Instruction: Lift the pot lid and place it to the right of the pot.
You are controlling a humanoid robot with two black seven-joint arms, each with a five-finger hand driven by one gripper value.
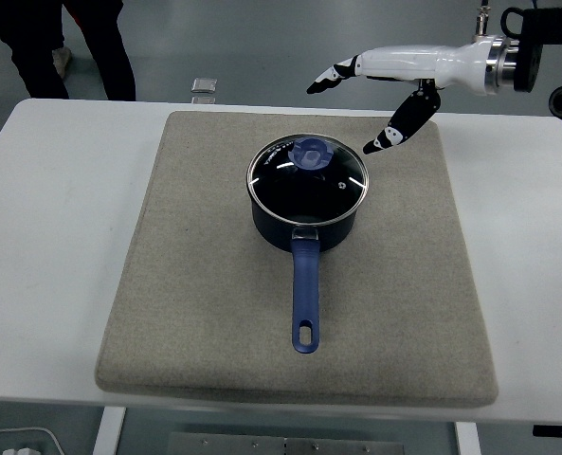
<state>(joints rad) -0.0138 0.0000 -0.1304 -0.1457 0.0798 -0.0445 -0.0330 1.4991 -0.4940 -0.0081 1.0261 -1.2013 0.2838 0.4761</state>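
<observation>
A dark blue saucepan [304,213] stands in the middle of a grey mat [195,284], its long blue handle [305,299] pointing toward the near edge. A glass lid [307,178] with a steel rim and a round blue knob [311,154] rests on the pot. My right hand [352,100], white with black fingertips, reaches in from the upper right. Its fingers are spread wide, and it hovers above and to the right of the knob, holding nothing. The thumb tip [375,146] hangs close to the lid's right rim. The left arm does not show.
The mat lies on a white table [44,237]. A person's legs [91,47] stand beyond the far left corner. A small grey object [204,85] lies on the floor behind the table. Bare mat extends to the right of the pot [423,246].
</observation>
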